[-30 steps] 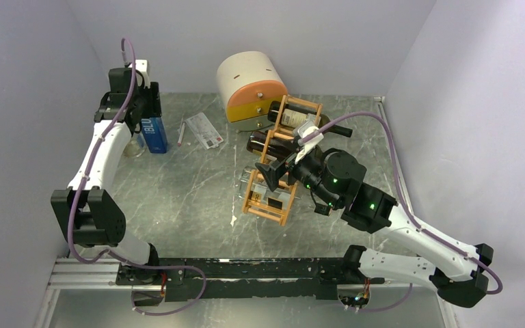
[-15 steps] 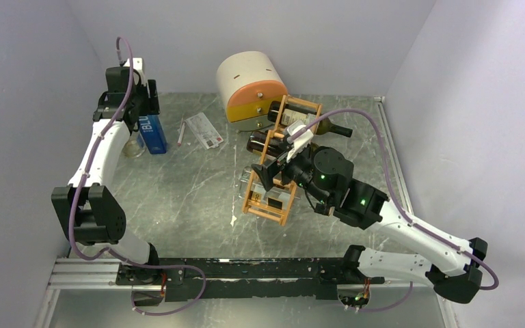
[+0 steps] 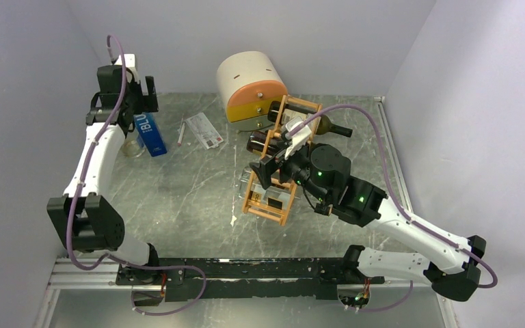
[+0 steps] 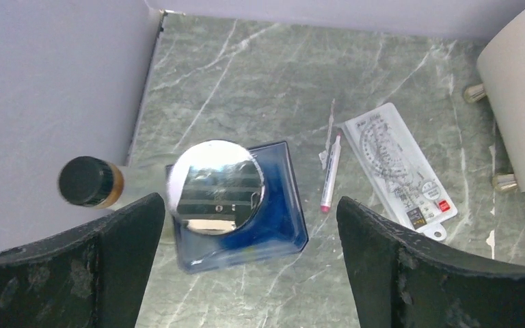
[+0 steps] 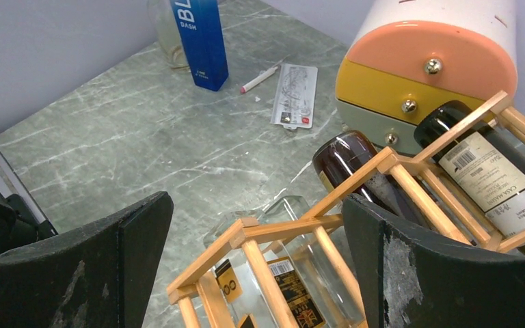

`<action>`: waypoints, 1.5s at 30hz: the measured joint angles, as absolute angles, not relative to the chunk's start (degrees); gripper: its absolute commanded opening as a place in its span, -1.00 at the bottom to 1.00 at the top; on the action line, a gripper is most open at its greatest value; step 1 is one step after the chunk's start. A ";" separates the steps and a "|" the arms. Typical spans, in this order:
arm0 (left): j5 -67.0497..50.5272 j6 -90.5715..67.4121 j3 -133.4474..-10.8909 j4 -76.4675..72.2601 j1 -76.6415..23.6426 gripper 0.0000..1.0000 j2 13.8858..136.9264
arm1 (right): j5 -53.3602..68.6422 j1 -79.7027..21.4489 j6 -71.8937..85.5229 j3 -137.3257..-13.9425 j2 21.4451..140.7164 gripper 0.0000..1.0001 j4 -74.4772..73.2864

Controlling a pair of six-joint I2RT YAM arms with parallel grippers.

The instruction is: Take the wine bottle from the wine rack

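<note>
1. My left gripper [image 4: 249,203] hangs at the far left, over the blue box [image 4: 284,229]. Its fingers are wide apart and hold nothing. A little bottle with a black cap [image 4: 85,181] stands just beside the box. If this arm dips or swings, I think it could knock both of them over
2. A pen [image 4: 331,174] and a white card [image 4: 396,171] lie on the table to the right of the box. They are well apart from the rack, so they only matter if my left arm sweeps across
3. The wine rack [image 3: 273,206] sits in the middle of the table, with its far end near the round drawer box [image 3: 249,85]. Three bottles lie in it: a clear bottle [image 5: 287,280] at the near end, a brown bottle [image 5: 345,157] in the middle and a green bottle [image 5: 478,164] at the far end. I cannot tell which one I should take, so I might grab the wrong one
4. My right gripper [image 5: 258,200] hangs over the near part of the rack, fingers wide apart and empty. The slats look thin and the rack looks light. If I come down crooked, a finger could hit a slat and push the rack. No hand holds the rack, so pulling a bottle could drag it along or tip it, and the other bottles could roll out. Glass is round and smooth, so a bottle could slip if I pinch it off to one side
</note>
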State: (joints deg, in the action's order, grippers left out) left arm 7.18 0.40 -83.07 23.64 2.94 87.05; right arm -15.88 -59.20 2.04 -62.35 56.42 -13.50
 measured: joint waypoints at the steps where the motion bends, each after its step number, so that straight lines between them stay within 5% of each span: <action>1: 7.20 0.40 -83.07 23.64 2.94 0.99 86.21 | -15.97 -59.20 2.39 -62.35 56.40 1.00 -13.67; 27: 4.16 -1.72 -77.49 18.48 -5.72 0.97 64.31 | -47.00 -52.23 18.46 -69.73 50.92 1.00 -38.96; 37: -2.39 -1.02 -70.02 15.94 -18.06 0.95 65.54 | -35.35 -30.72 28.71 -62.78 52.84 1.00 -46.61; 45: -4.29 -1.45 -69.34 14.63 -20.91 0.89 66.30 | -31.18 -28.84 54.52 -60.01 53.91 1.00 -60.95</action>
State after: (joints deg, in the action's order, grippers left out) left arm -4.29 -1.45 -69.34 14.63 -20.91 66.30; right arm -31.18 -28.84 54.52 -60.01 53.91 -60.95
